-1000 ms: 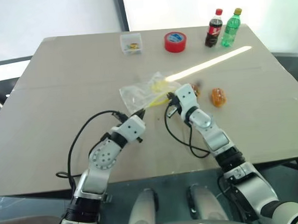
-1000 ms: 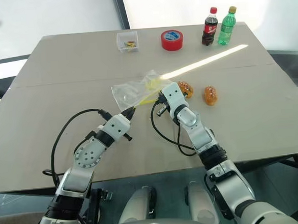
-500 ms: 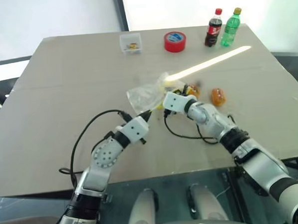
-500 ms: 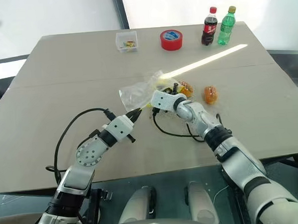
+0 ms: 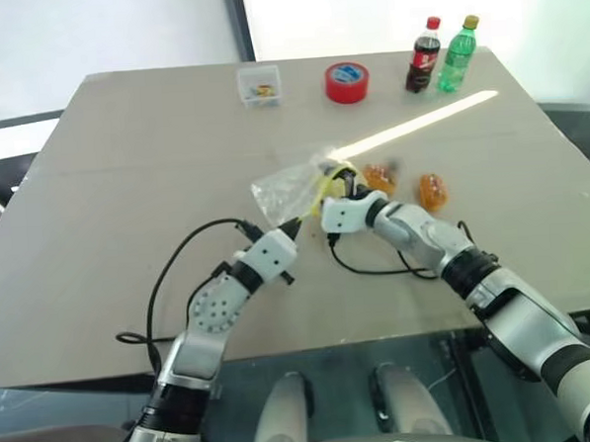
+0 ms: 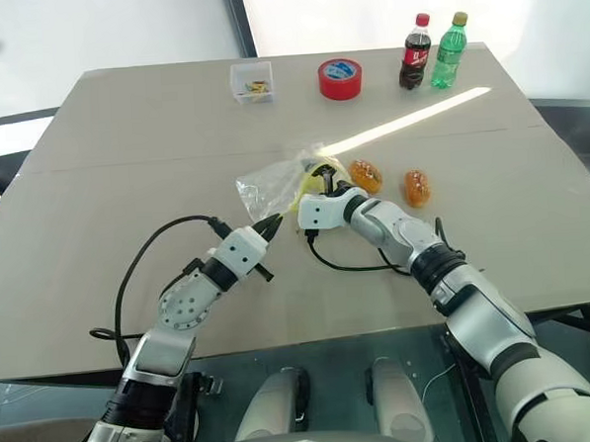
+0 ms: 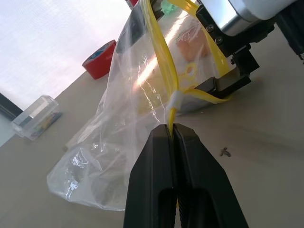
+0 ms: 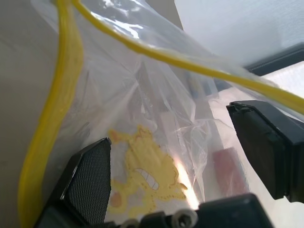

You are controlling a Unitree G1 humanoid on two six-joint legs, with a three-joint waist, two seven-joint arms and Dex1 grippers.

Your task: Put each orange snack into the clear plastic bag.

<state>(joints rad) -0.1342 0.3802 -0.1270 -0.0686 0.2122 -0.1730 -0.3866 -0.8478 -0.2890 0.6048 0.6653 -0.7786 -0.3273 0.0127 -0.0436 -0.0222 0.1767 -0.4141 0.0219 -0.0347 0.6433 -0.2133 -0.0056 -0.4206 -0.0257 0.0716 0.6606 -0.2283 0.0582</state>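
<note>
Left of centre in the head views, the left gripper (image 5: 293, 224) has its fingers pressed together on the yellow strip of the clear plastic bag (image 5: 288, 187), which lies crumpled at mid-frame with its mouth facing right. The right gripper (image 6: 325, 180) sits at that mouth, fingers spread wide apart inside the yellow rim and holding nothing. Just right of it lie the two orange snacks (image 6: 365, 175) (image 6: 416, 187) on the table (image 5: 125, 180), outside the bag, nearer the right arm.

Silver-grey jointed arms, white wrist blocks, looping black cables, black-fingered left pincer (image 7: 173, 130).
</note>
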